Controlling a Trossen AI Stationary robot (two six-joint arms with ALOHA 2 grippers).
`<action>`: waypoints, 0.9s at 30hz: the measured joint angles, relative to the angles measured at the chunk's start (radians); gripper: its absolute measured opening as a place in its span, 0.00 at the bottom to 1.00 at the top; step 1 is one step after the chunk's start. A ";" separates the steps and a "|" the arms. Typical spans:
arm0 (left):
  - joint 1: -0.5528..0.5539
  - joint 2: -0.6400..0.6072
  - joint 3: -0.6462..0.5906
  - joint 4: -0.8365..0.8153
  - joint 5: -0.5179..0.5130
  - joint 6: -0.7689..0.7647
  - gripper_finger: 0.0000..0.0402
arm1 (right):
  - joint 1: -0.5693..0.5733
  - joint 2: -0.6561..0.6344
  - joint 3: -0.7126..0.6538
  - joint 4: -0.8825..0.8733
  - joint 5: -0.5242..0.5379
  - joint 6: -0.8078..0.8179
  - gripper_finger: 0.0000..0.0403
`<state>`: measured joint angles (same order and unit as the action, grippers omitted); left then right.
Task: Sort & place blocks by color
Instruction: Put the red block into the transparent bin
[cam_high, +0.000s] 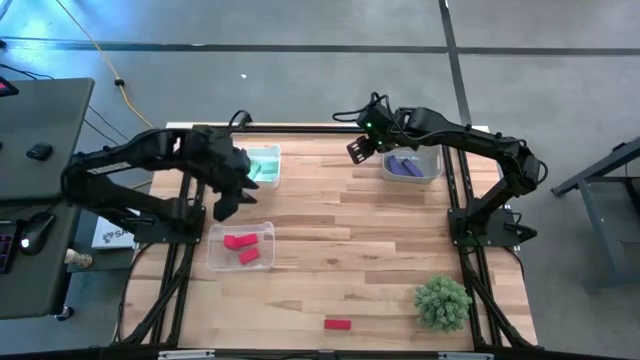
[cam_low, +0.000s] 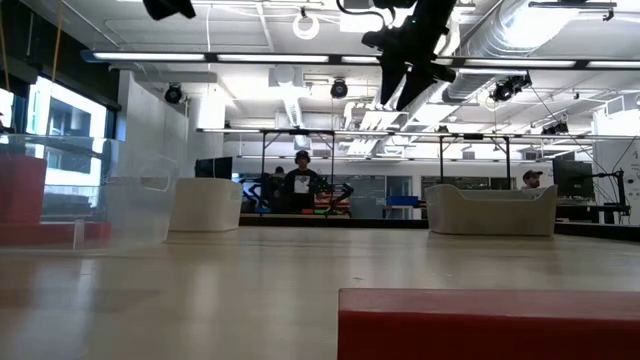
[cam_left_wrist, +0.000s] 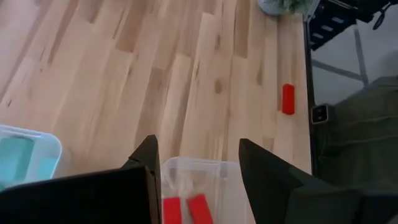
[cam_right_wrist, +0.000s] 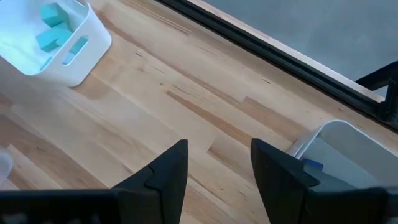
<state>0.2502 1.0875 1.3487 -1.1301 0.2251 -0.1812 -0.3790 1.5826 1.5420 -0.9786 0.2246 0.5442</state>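
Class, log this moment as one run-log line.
left claw: open, above red tray | right claw: open, beside purple tray | loose red block: near edge

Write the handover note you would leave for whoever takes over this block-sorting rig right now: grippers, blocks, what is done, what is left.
Left gripper: open, empty, between the teal tray and the red tray.
Right gripper: open, empty, beside the purple tray.
Done: teal blocks sit in their tray, three red blocks in theirs, purple blocks in theirs.
Left: one red block lies loose on the table near the front edge, by the spiky plant; it belongs in the red tray.
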 joint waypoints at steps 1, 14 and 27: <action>-0.026 -0.001 0.000 0.008 -0.022 -0.019 0.31 | 0.000 0.000 0.000 0.000 0.000 0.005 0.41; -0.298 -0.001 0.000 0.040 -0.196 -0.183 0.31 | 0.046 0.000 0.000 0.001 -0.237 -0.026 0.41; -0.507 0.000 -0.001 0.030 -0.296 -0.249 0.31 | 0.255 0.000 0.000 0.002 -0.383 0.035 0.41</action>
<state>-0.2570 1.0873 1.3479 -1.1004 -0.0712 -0.4301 -0.1236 1.5826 1.5417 -0.9768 -0.1583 0.5795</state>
